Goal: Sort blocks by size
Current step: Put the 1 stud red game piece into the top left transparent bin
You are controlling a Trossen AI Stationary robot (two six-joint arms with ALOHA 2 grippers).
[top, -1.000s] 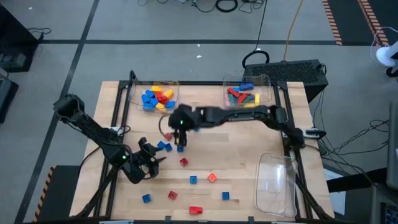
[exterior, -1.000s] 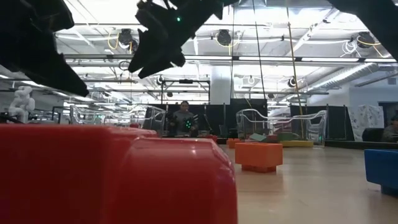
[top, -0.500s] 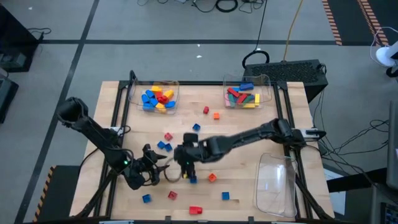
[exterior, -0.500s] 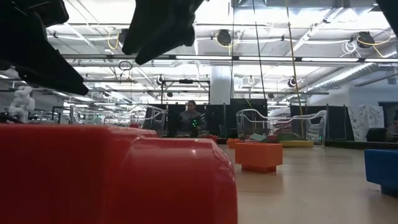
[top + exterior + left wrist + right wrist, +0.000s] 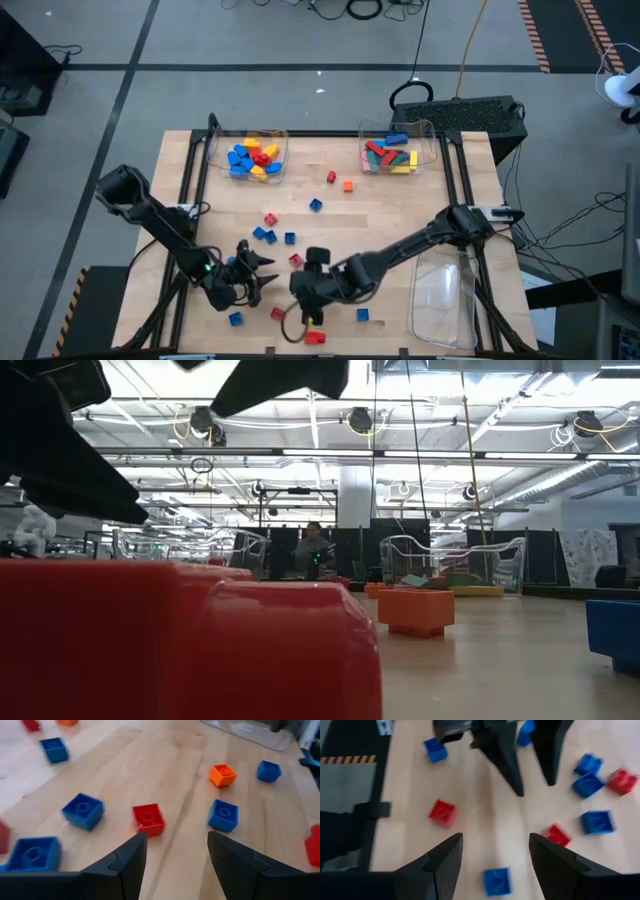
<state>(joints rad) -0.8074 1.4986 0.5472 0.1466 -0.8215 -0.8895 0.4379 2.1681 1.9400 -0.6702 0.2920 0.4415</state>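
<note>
Blocks [image 5: 264, 234]: a dozen or so loose on the table [image 5: 400, 200]; two far trays [image 5: 282, 150] already part-filled (sorting looks roughly half done). Left pincer [image 5: 258, 272], spread and empty, faces a red cube [image 5: 148, 819] just ahead. Right pincer [image 5: 308, 308], spread and empty, hovers over near-edge cubes, beside the left.

My high camera looked down at a slant on the whole table [image 5: 400, 215]. The low one sat at the near edge, level, a red block [image 5: 180, 640] filling its foreground. Each wrist camera looked past its own fingers, close to the tabletop; both shared the loose blocks [image 5: 148, 819] near that edge.
</note>
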